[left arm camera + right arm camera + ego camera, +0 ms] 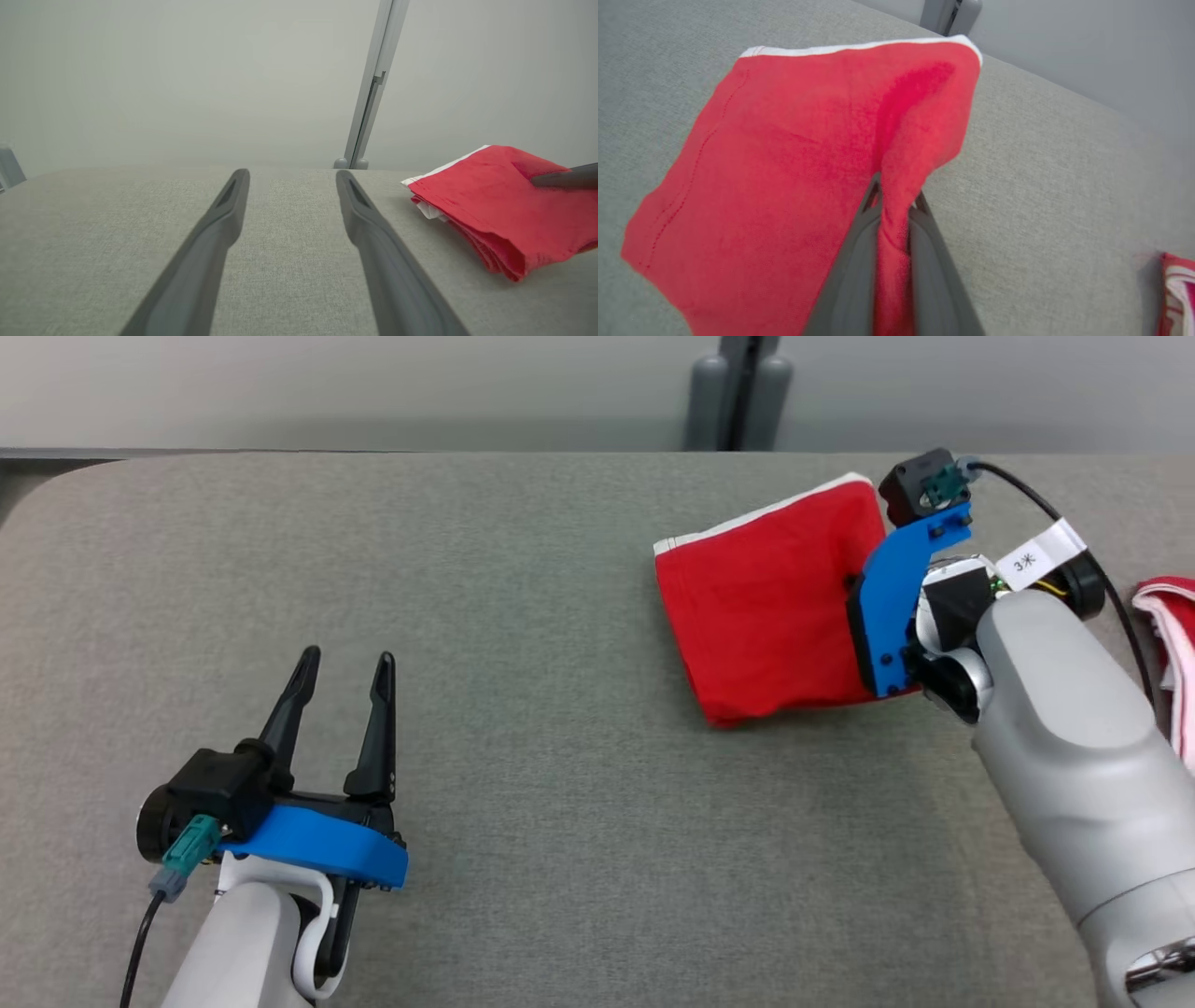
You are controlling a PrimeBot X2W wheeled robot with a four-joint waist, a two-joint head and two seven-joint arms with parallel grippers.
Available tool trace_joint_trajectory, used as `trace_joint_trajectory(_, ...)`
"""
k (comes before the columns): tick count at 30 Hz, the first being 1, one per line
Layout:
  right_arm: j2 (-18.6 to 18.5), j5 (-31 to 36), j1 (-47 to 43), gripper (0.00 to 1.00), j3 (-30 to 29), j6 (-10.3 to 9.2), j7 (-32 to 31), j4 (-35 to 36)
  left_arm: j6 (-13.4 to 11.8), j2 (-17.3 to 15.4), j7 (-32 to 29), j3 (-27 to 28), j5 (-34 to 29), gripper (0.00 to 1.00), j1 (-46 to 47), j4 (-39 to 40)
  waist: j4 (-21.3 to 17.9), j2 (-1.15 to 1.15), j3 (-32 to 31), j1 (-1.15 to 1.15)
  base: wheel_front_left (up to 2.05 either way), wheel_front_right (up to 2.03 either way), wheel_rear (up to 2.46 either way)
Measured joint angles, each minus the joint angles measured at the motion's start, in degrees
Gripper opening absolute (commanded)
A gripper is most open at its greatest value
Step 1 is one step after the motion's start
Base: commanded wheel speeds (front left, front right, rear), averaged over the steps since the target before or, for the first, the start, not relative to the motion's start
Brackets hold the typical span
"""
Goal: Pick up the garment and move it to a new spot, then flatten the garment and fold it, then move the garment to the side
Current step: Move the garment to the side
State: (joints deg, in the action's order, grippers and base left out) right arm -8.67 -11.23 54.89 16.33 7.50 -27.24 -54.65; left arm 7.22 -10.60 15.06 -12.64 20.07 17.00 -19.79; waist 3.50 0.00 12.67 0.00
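Right forearm (pixel 1074 728), pale grey, sits at lower right of head view, angled fwd toward the garment. Table (pixel 523 709): grey fabric top w/ rounded far-left corner, running across nearly the whole width. Garment (pixel 766 607): red, folded into a rough square w/ white hem along its far edge, on the far-right part of the table; stacked layers show at its edge in left wrist view. Right gripper (pixel 896 196) is at garment's right edge, fingers nearly together w/ a ridge of red cloth pinched btwn them; fabric bunches up from the pinch. Left gripper (pixel 347 656) is at near left, well apart from garment, fingers spread wide, nothing btwn them, bare table beneath. Second cloth (pixel 1172 644), red w/ pink-white, lies at table's right edge, cut off by frame. Grey post (pixel 742 392) stands behind the far edge.
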Motion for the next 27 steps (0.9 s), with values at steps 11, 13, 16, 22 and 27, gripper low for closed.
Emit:
trace_joint_trajectory(11, -23.36, -14.12, 0.04, 0.00, 17.94, 0.00, -7.22, 20.29, 0.00, 0.12, 0.00, -0.53, -0.43, 1.00, 0.55, 2.32, -10.54, 0.00, 2.00, 0.00, 0.00, 0.00, 0.00)
trace_joint_trajectory(13, -26.28, -14.84, -0.13, 0.00, 18.58, 0.00, -6.43, 22.21, 0.00, -0.29, 0.00, -0.64, -0.49, 1.00, 1.35, 2.69, -12.00, 0.00, 3.19, -0.01, 0.00, 0.00, 0.00)
trace_joint_trajectory(16, -29.54, -14.51, -0.52, 0.00, 19.20, 0.00, -4.04, 23.47, 0.19, -1.00, 0.00, -1.22, -0.51, 1.00, 2.40, 2.93, -13.84, 0.00, 5.16, 0.00, 0.00, 0.00, 0.00)
trace_joint_trajectory(22, -32.14, -12.76, -0.63, 0.00, 18.33, 0.00, 2.07, 21.52, 0.20, -2.76, 0.00, -2.57, -0.88, 1.00, 5.14, 3.56, -16.53, 0.00, 9.06, 0.00, 0.00, 0.00, 0.00)
trace_joint_trajectory(27, -32.65, -8.93, -0.65, 0.00, 15.24, 0.01, 6.73, 17.08, 0.20, -4.56, -0.18, -3.61, -0.94, 1.00, 6.85, 4.08, -17.62, 0.00, 12.02, 0.00, 0.00, 0.00, 0.00)
